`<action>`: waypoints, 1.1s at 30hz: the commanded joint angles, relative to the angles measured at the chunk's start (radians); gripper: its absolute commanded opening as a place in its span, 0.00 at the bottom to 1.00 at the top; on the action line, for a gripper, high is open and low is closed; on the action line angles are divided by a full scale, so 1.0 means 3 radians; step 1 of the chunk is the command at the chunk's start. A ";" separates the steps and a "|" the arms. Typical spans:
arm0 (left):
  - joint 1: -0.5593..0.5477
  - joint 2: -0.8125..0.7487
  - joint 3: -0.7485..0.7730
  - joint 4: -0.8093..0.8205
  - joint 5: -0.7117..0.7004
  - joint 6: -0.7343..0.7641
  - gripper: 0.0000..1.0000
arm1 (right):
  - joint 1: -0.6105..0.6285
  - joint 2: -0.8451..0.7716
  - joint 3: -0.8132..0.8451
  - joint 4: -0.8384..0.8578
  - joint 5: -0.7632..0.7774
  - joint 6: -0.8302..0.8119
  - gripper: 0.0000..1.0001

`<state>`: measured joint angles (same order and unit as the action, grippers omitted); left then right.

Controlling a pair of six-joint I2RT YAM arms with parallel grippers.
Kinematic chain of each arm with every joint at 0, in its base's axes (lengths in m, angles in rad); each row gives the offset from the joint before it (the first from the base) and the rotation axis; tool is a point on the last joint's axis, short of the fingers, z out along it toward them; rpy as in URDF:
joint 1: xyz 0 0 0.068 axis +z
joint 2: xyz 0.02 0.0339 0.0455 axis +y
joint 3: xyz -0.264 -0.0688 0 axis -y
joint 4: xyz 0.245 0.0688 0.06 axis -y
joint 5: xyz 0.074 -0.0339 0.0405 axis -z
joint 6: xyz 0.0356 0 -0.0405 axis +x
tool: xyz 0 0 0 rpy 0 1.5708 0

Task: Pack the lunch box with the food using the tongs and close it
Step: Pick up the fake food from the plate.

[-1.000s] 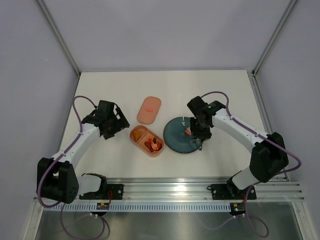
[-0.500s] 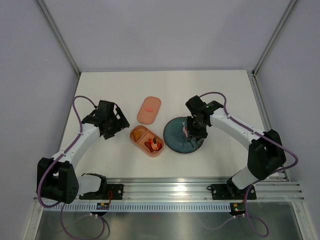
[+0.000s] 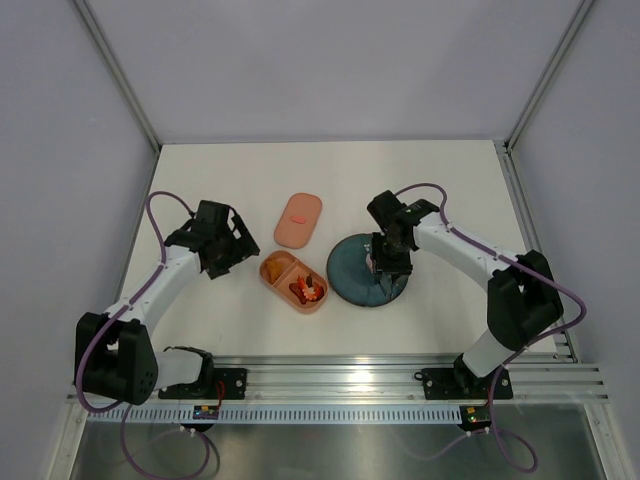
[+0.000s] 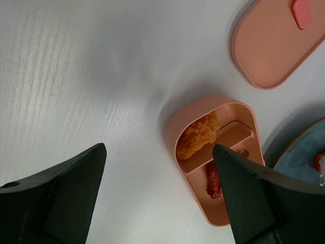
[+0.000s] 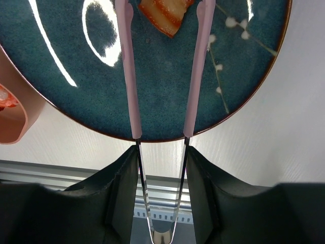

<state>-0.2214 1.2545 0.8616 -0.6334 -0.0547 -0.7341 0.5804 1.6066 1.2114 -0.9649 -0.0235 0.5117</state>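
right gripper (image 5: 160, 158): it's gripping the tongs (image 5: 130, 101) from the outside, one black finger pressing on each thin arm, jaws sitting at a middling width
tongs: they're reaching out over the teal plate (image 5: 71, 56), the pink arms running either side of the piece there
food on the plate (image 5: 163, 18): one orange-red striped bit is lying between the two arms. The right arm looks to be touching it. I'm not able to tell if it's actually pinched, since the tips are running off the top of the wrist view
left gripper (image 4: 158, 150): jaws are standing wide with nothing between them, hanging over bare table (image 4: 76, 76) just left of the box
lunch box (image 4: 171, 133): it's sitting open just beside the plate's left edge, with an orange crumbed nugget (image 4: 197, 137) in one compartment and a red piece (image 4: 213, 180) in the other
lid (image 4: 274, 43): it's lying flat on the table beyond the box, apart from it, red mark facing up
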 commanded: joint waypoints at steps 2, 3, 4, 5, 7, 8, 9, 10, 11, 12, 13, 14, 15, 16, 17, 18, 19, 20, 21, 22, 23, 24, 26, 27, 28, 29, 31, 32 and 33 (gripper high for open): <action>-0.0008 0.0032 0.0007 0.0112 0.0039 0.0013 0.90 | -0.0007 0.0095 0.0150 0.0005 0.0063 0.0038 0.48; -0.0008 0.0032 0.0007 0.0112 0.0039 0.0013 0.90 | -0.0007 0.0121 0.0165 0.0015 0.0063 0.0033 0.48; -0.0013 0.0037 0.0007 0.0112 0.0039 0.0013 0.90 | -0.0007 0.0126 0.0175 0.0016 0.0058 0.0028 0.48; -0.0008 0.0037 0.0007 0.0112 0.0039 0.0013 0.90 | -0.0007 0.0141 0.0180 0.0016 0.0063 0.0012 0.47; -0.0008 0.0037 0.0007 0.0112 0.0034 0.0008 0.90 | -0.0002 0.0167 0.0206 0.0016 0.0058 0.0002 0.47; -0.0008 0.0037 0.0007 0.0112 0.0034 0.0008 0.90 | -0.0002 0.0192 0.0226 0.0011 0.0063 -0.0003 0.46; -0.0008 0.0037 0.0002 0.0112 0.0029 0.0008 0.90 | -0.0002 0.0198 0.0232 0.0000 0.0063 -0.0003 0.46; -0.0008 0.0042 0.0002 0.0112 0.0029 0.0008 0.90 | 0.0003 0.0203 0.0232 0.0000 0.0063 -0.0008 0.45; -0.0008 0.0047 0.0002 0.0117 0.0024 0.0008 0.90 | 0.0008 0.0218 0.0252 -0.0010 0.0063 -0.0018 0.45; -0.0008 0.0052 0.0002 0.0112 0.0024 0.0008 0.90 | 0.0018 0.0233 0.0262 -0.0035 0.0063 -0.0029 0.44; -0.0008 0.0052 0.0002 0.0117 0.0024 0.0003 0.90 | 0.0029 0.0249 0.0283 -0.0056 0.0063 -0.0034 0.43; -0.0008 0.0052 0.0002 0.0117 0.0024 0.0008 0.90 | 0.0064 0.0259 0.0303 -0.0076 0.0159 -0.0044 0.43; -0.0008 0.0052 0.0002 0.0112 0.0024 0.0003 0.90 | 0.0080 0.0274 0.0334 -0.0097 0.0165 -0.0054 0.42; -0.0008 0.0062 0.0002 0.0117 0.0024 0.0008 0.90 | 0.0095 0.0274 0.0349 -0.0112 0.0165 -0.0054 0.42; -0.0013 0.0062 0.0002 0.0117 0.0024 0.0003 0.90 | 0.0126 0.0295 0.0375 -0.0117 0.0155 -0.0064 0.42; -0.0013 0.0067 0.0007 0.0117 0.0024 -0.0002 0.90 | 0.0141 0.0300 0.0380 -0.0122 0.0160 -0.0059 0.42; -0.0008 0.0068 0.0007 0.0117 0.0024 0.0003 0.90 | 0.0151 0.0305 0.0385 -0.0122 0.0155 -0.0069 0.41; -0.0008 0.0068 0.0007 0.0122 0.0024 -0.0007 0.90 | 0.0167 0.0310 0.0390 -0.0128 0.0135 -0.0075 0.41; -0.0008 0.0073 0.0007 0.0117 0.0029 -0.0007 0.90 | 0.0187 0.0315 0.0390 -0.0117 0.0134 -0.0075 0.41; -0.0008 0.0078 0.0007 0.0117 0.0029 -0.0007 0.90 | 0.0202 0.0315 0.0390 -0.0107 0.0129 -0.0090 0.40; -0.0008 0.0073 0.0002 0.0117 0.0029 -0.0007 0.90 | 0.0218 0.0310 0.0390 -0.0097 0.0114 -0.0105 0.40; -0.0008 0.0078 0.0007 0.0117 0.0029 -0.0007 0.90 | 0.0228 0.0305 0.0395 -0.0072 0.0099 -0.0141 0.40; -0.0008 0.0078 0.0007 0.0117 0.0024 -0.0007 0.90 | 0.0279 0.0285 0.0400 -0.0031 0.0094 -0.0192 0.39; -0.0008 0.0083 0.0007 0.0117 0.0024 -0.0007 0.90 | 0.0284 0.0285 0.0405 -0.0036 0.0094 -0.0192 0.39; -0.0008 0.0078 0.0007 0.0117 0.0024 -0.0007 0.90 | 0.0295 0.0285 0.0411 -0.0046 0.0094 -0.0197 0.39; -0.0008 0.0083 0.0007 0.0117 0.0024 -0.0007 0.90 | 0.0295 0.0275 0.0426 -0.0056 0.0114 -0.0187 0.40; -0.0013 0.0078 0.0007 0.0112 0.0024 -0.0007 0.90 | 0.0295 0.0254 0.0431 -0.0076 0.0211 -0.0177 0.40; -0.0013 0.0073 0.0007 0.0112 0.0024 -0.0007 0.90 | 0.0300 0.0229 0.0436 -0.0092 0.0242 -0.0162 0.41; -0.0008 0.0073 0.0007 0.0112 0.0024 -0.0007 0.90 | 0.0295 0.0218 0.0441 -0.0102 0.0262 -0.0146 0.42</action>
<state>-0.2214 1.2781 0.8616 -0.6331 -0.0544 -0.7341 0.6621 1.6993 1.2999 -0.9848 0.0120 0.4702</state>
